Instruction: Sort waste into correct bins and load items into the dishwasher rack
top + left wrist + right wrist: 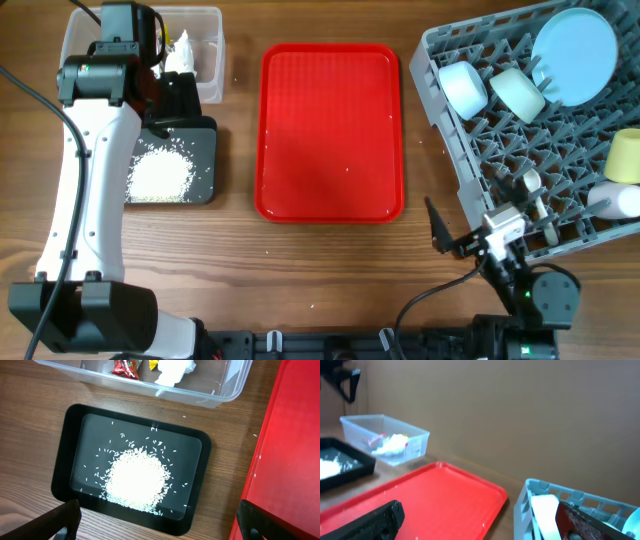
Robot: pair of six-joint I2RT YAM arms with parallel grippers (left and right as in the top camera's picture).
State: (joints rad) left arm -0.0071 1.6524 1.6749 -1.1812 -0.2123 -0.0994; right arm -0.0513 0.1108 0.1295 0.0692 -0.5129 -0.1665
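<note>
At the far left the left tool (pixel 160 526) hangs above the waste bins, released, its fingers spread wide with nothing between them. The clear tub (pixel 208 55) holds the crumpled wrappers (pixel 172 369), red, yellow and white bunched at one end, so dry litter is kept apart from food. Just beside it, the black tray (pixel 65 460) carries the rice grains (pixel 136 477) in one heap, with loose grains scattered around it inside the rim.

In the middle of the surface (pixel 330 275) lies the red tray (pixel 330 130), bare except for a few stray grains; sorting looks all but done.

To the right, the rack (pixel 470 170) sits skewed. A whitish bowl (pixel 463 87), a pale green bowl (pixel 517 93) and the plate (pixel 573 55) lean between pegs (pixel 510 140), tilted to drain. The yellow cup (pixel 625 155) and white cup (pixel 622 200) sit at the far edge. The right tool (pixel 482 522), near the rack's front corner, is likewise released and empty.
</note>
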